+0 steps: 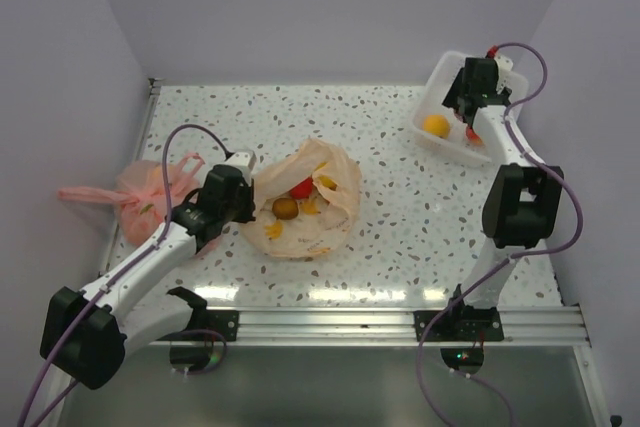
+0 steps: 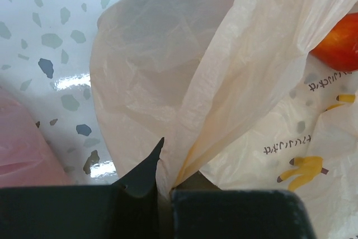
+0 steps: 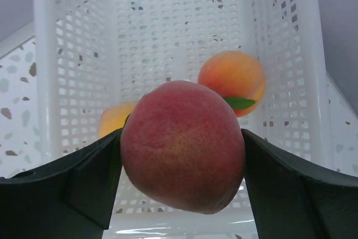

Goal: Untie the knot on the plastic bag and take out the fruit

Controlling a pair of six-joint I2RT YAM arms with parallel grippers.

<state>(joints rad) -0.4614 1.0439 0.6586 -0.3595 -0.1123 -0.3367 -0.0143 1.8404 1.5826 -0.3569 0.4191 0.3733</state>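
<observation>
The pale peach-orange plastic bag (image 1: 305, 202) lies open in the middle of the table, with no knot showing. A red fruit (image 1: 301, 188) and a dark yellow fruit (image 1: 285, 208) lie inside. My left gripper (image 1: 243, 194) is shut on the bag's left rim; the film (image 2: 184, 104) is pinched between the jaws. My right gripper (image 1: 470, 129) holds a red peach (image 3: 183, 146) between its wide jaws over the white basket (image 1: 437, 82). Two orange fruits (image 3: 232, 80) lie in the basket.
A pink, salmon-red bag (image 1: 145, 192) with tied handles lies at the table's left edge, beside my left arm. The white basket stands at the back right corner. Purple walls close in the left, back and right sides.
</observation>
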